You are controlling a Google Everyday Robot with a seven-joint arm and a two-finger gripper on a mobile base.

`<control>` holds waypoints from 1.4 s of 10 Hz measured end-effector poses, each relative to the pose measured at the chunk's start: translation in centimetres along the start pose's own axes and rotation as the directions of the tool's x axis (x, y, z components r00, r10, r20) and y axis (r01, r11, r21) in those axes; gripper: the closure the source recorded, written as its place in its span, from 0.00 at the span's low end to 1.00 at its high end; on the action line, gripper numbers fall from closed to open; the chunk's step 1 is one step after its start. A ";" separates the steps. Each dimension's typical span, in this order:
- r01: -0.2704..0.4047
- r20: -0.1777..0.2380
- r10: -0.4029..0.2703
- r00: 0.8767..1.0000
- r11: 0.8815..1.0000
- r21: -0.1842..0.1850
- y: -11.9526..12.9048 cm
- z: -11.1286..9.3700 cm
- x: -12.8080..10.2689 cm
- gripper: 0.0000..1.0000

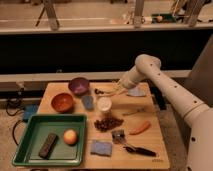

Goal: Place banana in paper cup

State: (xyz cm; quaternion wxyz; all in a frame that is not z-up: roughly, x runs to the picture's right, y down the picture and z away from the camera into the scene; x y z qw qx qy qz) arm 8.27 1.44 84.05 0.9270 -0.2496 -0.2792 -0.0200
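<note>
White arm reaches in from the right, and I see the gripper point(118, 91) low over the far part of the wooden tabletop point(155, 150), just right of the paper cup point(104, 106) and a little beyond it. I cannot tell how the fingers stand. I can't pick out the banana with any certainty; a pale slim piece point(135, 112) lies right of the cup. Purple bowl point(79, 85) and orange bowl point(62, 102) sit far left, a green tray point(30, 132) near left, holding an apple point(70, 137)
</note>
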 end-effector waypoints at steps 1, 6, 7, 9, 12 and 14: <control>-0.004 -0.005 0.004 1.000 1.000 0.006 0.1 -0.1 0.0 1.00; -0.028 -0.002 0.028 1.000 0.999 0.016 -4.7 0.4 5.0 1.00; -0.026 0.002 0.026 1.000 1.000 0.012 -5.3 0.6 5.7 1.00; -0.021 0.014 0.021 1.000 1.000 0.009 -5.6 0.8 6.2 1.00; -0.018 0.017 0.017 1.000 1.000 0.010 -5.2 0.9 6.0 1.00; -0.015 0.020 0.015 1.000 1.000 0.011 -5.4 0.8 5.3 1.00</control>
